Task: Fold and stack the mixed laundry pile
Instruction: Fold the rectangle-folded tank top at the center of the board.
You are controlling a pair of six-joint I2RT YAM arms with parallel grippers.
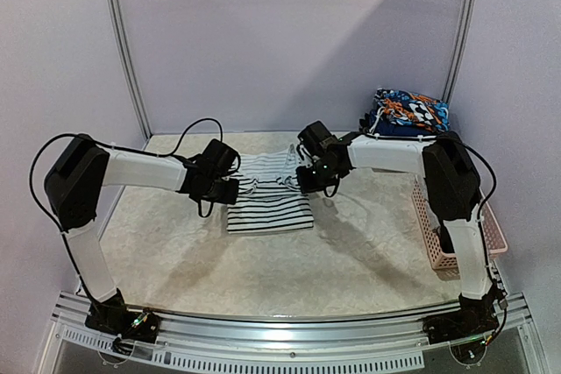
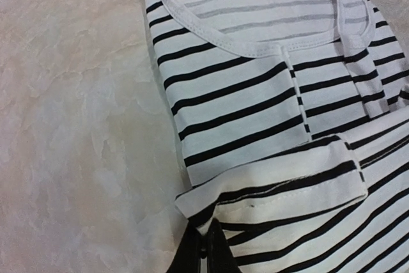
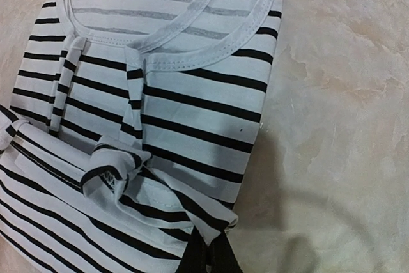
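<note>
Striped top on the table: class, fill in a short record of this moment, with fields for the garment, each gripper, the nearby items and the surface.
garment: striped top, black and white, lying mid-table, partly folded
left gripper: left gripper shut on a folded edge at the top's left side
right gripper: right gripper shut on a bunched edge at the top's right side
basket: pink basket at the table's right edge, contents not visible
stack: colourful folded clothes at the back right corner
surface: pale marbled table
</note>
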